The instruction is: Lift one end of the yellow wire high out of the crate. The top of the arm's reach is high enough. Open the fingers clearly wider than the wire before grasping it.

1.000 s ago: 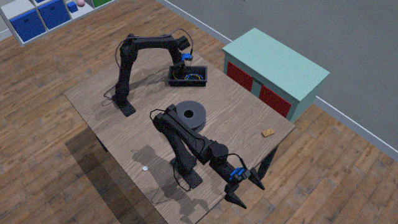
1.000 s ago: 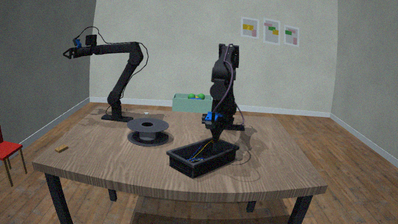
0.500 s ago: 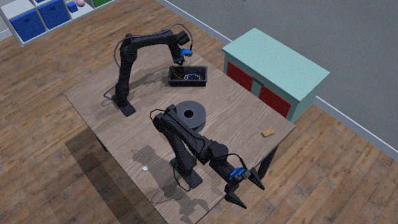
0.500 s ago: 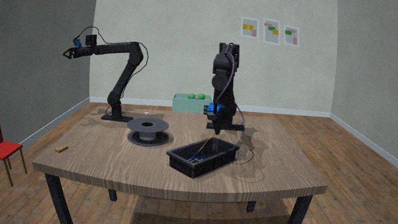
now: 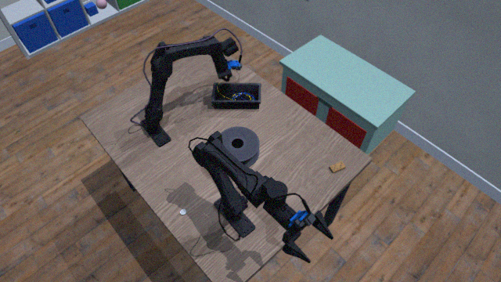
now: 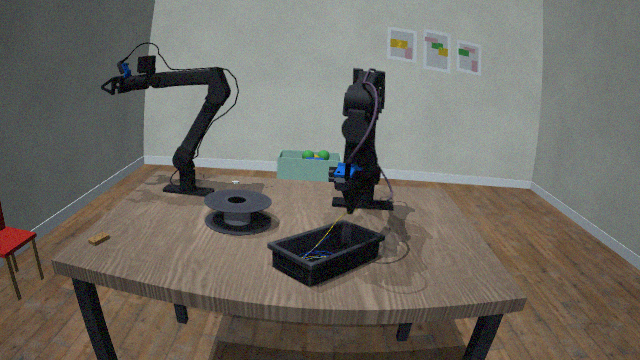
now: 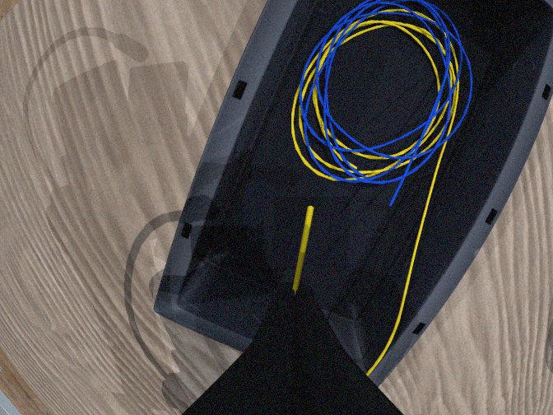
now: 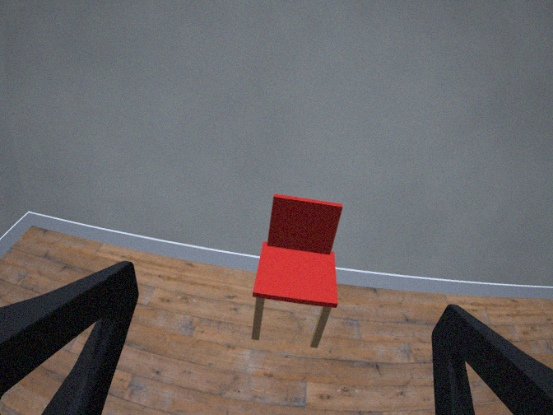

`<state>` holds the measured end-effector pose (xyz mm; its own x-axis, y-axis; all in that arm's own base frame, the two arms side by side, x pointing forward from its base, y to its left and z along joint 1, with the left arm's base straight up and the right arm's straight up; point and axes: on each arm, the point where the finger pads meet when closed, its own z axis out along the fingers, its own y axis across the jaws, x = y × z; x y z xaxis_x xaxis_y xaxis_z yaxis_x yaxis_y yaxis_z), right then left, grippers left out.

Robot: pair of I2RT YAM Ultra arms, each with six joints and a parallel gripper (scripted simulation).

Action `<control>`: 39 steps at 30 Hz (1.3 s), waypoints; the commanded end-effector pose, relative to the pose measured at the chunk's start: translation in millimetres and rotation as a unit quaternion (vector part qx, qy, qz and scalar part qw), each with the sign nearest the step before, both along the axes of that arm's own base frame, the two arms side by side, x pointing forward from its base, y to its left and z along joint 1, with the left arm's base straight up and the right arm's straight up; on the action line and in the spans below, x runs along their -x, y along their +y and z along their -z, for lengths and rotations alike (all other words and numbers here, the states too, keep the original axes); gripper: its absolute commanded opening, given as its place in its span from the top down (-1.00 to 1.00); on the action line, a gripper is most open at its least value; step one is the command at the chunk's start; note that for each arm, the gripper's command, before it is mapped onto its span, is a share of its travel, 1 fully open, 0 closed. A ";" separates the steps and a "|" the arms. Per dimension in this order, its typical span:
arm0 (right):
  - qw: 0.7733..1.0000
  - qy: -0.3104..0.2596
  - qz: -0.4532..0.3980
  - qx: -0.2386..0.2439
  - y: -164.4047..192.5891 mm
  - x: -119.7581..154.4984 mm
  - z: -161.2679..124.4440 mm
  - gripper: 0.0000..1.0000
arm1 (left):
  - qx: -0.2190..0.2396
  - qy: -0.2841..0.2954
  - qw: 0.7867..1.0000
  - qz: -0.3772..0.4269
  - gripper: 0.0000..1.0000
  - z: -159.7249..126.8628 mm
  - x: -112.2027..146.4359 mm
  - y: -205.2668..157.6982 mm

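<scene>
Nearest now, the black rectangular plastic crate (image 5: 236,105) (image 6: 345,265) (image 7: 214,147) sits on the brown wooden bench (image 5: 293,129) (image 6: 200,270) (image 7: 67,312), and up from it runs the thin yellow wire (image 5: 223,94) (image 6: 330,231) (image 7: 304,245), one end pinched in the left black tool (image 5: 225,78) (image 6: 351,210) (image 7: 295,287) above the crate! Its remaining coils lie inside with blue wire (image 5: 244,93) (image 6: 317,253) (image 7: 471,85). Beyond, the dark grey round spool (image 5: 250,145) (image 6: 220,202); farther off, the right black tool (image 5: 320,249) (image 6: 104,88) (image 8: 288,286) hangs spread wide.

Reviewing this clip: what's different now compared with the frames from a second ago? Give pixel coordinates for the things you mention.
The left gripper (image 5: 225,78) (image 6: 351,211) (image 7: 290,299) has risen from down at the black crate (image 5: 236,105) (image 6: 345,264) (image 7: 205,156) to above it, drawing the yellow wire (image 6: 327,233) (image 7: 421,227) up with it, already pinched. The right arm, grey spool (image 5: 248,145) (image 6: 237,200) and crate look unchanged.
</scene>
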<state>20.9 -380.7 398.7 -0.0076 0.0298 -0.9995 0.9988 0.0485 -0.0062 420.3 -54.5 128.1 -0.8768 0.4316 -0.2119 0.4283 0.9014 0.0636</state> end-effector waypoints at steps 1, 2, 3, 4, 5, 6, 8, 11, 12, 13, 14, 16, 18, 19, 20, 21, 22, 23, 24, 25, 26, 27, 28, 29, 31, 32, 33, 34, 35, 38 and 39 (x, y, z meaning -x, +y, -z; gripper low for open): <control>1.000 -0.004 0.000 0.013 -0.8 0.7 -7.1 -1.00 | 0.001 -0.018 1.000 -0.001 1.00 -15.6 -3.6 -0.1; 1.000 -0.004 0.000 0.013 -0.8 0.7 -7.1 -1.00 | 0.001 -0.018 1.000 -0.001 1.00 -15.6 -3.6 -0.1; 1.000 -0.004 0.000 0.013 -0.8 0.7 -7.1 -1.00 | 0.001 -0.018 1.000 -0.001 1.00 -15.6 -3.6 -0.1; 1.000 -0.004 0.000 0.013 -0.8 0.7 -7.1 -1.00 | 0.001 -0.019 1.000 -0.001 1.00 -16.0 -3.6 -0.2; 1.000 -0.004 0.000 0.013 -0.8 0.7 -7.1 -1.00 | 0.001 -0.019 1.000 -0.001 1.00 -16.2 -3.6 -0.2; 1.000 -0.004 0.000 0.013 -0.8 0.7 -7.1 -1.00 | 0.002 -0.019 1.000 -0.001 1.00 -16.5 -3.6 -0.2; 1.000 -0.004 0.000 0.013 -0.8 0.7 -7.1 -1.00 | 0.002 -0.021 1.000 -0.001 1.00 -17.2 -3.5 -0.2; 1.000 -0.004 0.000 0.013 -0.8 0.7 -7.1 -1.00 | 0.002 -0.024 1.000 -0.001 1.00 -19.0 -3.3 -0.2; 1.000 -0.004 0.000 0.013 -0.8 0.7 -7.1 -1.00 | 0.002 -0.025 1.000 -0.001 1.00 -19.7 -3.2 -0.1; 1.000 -0.004 0.000 0.013 -0.8 0.7 -7.1 -1.00 | 0.003 -0.027 1.000 -0.001 1.00 -20.6 -3.1 -0.1; 1.000 -0.004 0.000 0.013 -0.8 0.7 -7.1 -1.00 | 0.003 -0.029 1.000 -0.001 1.00 -21.5 -2.9 -0.1; 1.000 -0.004 0.000 0.013 -0.8 0.7 -7.1 -1.00 | 0.003 -0.033 0.999 -0.001 1.00 -23.8 -2.6 -0.1; 1.000 -0.004 0.000 0.013 -0.8 0.7 -7.1 -1.00 | 0.004 -0.038 0.999 -0.001 1.00 -26.5 -2.2 0.0; 1.000 -0.004 0.000 0.013 -0.8 0.7 -7.1 -1.00 | 0.004 -0.038 0.999 -0.001 1.00 -26.5 -2.2 0.0; 1.000 -0.004 0.000 0.013 -0.8 0.7 -7.1 -1.00 | 0.004 -0.038 0.999 -0.001 1.00 -26.5 -2.2 0.0; 1.000 -0.004 0.000 0.013 -0.8 0.7 -7.1 -1.00 | 0.004 -0.040 0.999 -0.001 1.00 -28.1 -2.0 0.0; 1.000 -0.004 0.000 0.013 -0.8 0.7 -7.1 -1.00 | 0.005 -0.043 0.999 -0.001 1.00 -29.7 -1.8 0.0; 1.000 -0.004 0.000 0.013 -0.8 0.7 -7.1 -1.00 | 0.005 -0.047 0.999 -0.001 1.00 -31.5 -1.6 0.0; 1.000 -0.004 0.000 0.013 -0.8 0.7 -7.1 -1.00 | 0.006 -0.050 0.999 -0.001 1.00 -33.4 -1.3 0.1; 1.000 -0.004 0.000 0.013 -0.8 0.7 -7.1 -1.00 | 0.006 -0.054 0.999 -0.001 1.00 -35.5 -1.0 0.1; 1.000 -0.004 0.000 0.013 -0.8 0.7 -7.1 -1.00 | 0.007 -0.058 0.998 -0.001 1.00 -37.7 -0.7 0.1; 1.000 -0.004 0.000 0.013 -0.8 0.7 -7.1 -1.00 | 0.007 -0.062 0.998 -0.001 1.00 -40.1 -0.4 0.2; 1.000 -0.004 0.000 0.013 -0.8 0.7 -7.1 -1.00 | 0.008 -0.067 0.998 -0.001 1.00 -42.5 0.0 0.2; 1.000 -0.004 0.000 0.013 -0.8 0.7 -7.1 -1.00 | 0.009 -0.071 0.997 -0.001 1.00 -45.2 0.3 0.3; 1.000 -0.004 0.000 0.013 -0.8 0.7 -7.1 -1.00 | 0.010 -0.082 0.997 -0.001 1.00 -50.8 1.1 0.4; 1.000 -0.004 0.000 0.013 -0.8 0.7 -7.1 -1.00 | 0.011 -0.087 0.996 -0.001 1.00 -53.9 1.5 0.4; 1.000 -0.004 0.000 0.013 -0.8 0.7 -7.1 -1.00 | 0.011 -0.093 0.996 -0.001 1.00 -57.1 1.9 0.4; 1.000 -0.004 0.000 0.013 -0.8 0.7 -7.1 -1.00 | 0.012 -0.099 0.995 -0.001 1.00 -60.4 2.4 0.5; 1.000 -0.004 0.000 0.013 -0.8 0.7 -7.1 -1.00 | 0.013 -0.105 0.994 -0.001 1.00 -63.9 2.9 0.6; 1.000 -0.004 0.000 0.013 -0.8 0.7 -7.1 -1.00 | 0.014 -0.112 0.994 -0.001 1.00 -67.6 3.4 0.5; 1.000 -0.004 0.000 0.013 -0.8 0.7 -7.1 -1.00 | 0.015 -0.119 0.993 -0.001 1.00 -71.4 3.9 0.5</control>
<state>21.0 -380.7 398.7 -0.0076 0.0297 -0.9995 0.9988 0.0486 -0.0062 415.6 -53.9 179.1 -0.8298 0.4255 -0.3612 0.4137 0.9033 0.1136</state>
